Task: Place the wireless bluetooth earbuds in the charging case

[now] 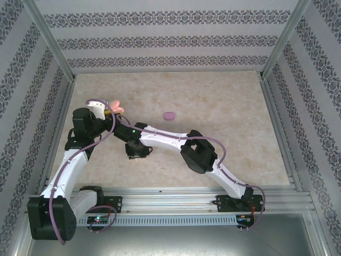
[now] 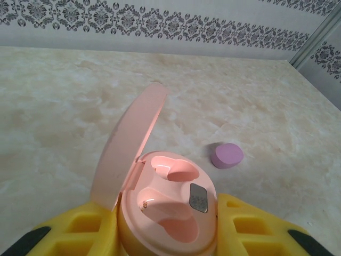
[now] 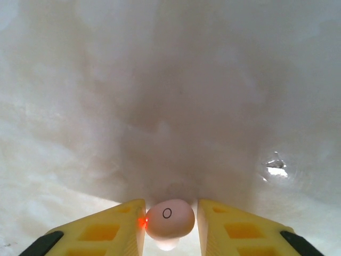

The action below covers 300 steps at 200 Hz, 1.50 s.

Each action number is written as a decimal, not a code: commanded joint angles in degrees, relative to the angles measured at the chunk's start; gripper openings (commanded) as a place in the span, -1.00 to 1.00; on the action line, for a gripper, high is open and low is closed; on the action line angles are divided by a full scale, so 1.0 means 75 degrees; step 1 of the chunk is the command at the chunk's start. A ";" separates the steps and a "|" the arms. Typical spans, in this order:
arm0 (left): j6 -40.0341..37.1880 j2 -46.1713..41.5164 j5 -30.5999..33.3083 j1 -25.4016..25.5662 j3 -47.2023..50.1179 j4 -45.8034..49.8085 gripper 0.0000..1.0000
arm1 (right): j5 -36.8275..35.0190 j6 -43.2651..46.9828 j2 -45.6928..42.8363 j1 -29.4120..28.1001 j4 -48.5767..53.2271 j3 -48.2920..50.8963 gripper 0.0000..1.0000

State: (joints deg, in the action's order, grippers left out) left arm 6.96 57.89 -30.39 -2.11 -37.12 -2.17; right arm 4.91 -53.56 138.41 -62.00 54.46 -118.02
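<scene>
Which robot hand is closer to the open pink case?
Left. The left gripper is clamped around the pink case; the right gripper is apart from it, low over the table, pinching a pink earbud.

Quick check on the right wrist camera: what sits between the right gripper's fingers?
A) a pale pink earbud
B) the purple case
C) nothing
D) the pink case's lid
A: in the right wrist view, a pale pink earbud sits down at the table between the yellow fingers of the right gripper, close against both.
</scene>
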 commanded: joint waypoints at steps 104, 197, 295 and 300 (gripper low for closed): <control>0.0053 0.0425 -0.1919 0.0175 0.0065 -0.0327 -0.37 | -0.0268 0.0872 -0.2740 0.0927 -0.1708 0.4039 -0.74; 0.0343 0.0719 -0.3515 0.0577 0.0139 -0.1914 -0.43 | -0.0706 0.1435 -0.5992 0.1680 -0.2325 0.5797 -0.75; 0.0488 0.1008 -0.4336 0.2009 0.0059 -0.3772 -0.43 | -0.0408 0.2383 -0.8169 0.1386 -0.3230 0.5490 -0.77; 0.0510 0.1026 -0.4360 0.2038 0.0053 -0.3892 -0.43 | -0.0339 0.2469 -0.8203 0.1354 -0.3291 0.5446 -0.77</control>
State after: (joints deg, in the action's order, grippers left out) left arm 10.48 65.14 -59.94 11.11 -36.21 -23.38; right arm 0.95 -38.98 79.00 -50.24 32.93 -74.94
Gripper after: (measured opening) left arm 0.349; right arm 0.142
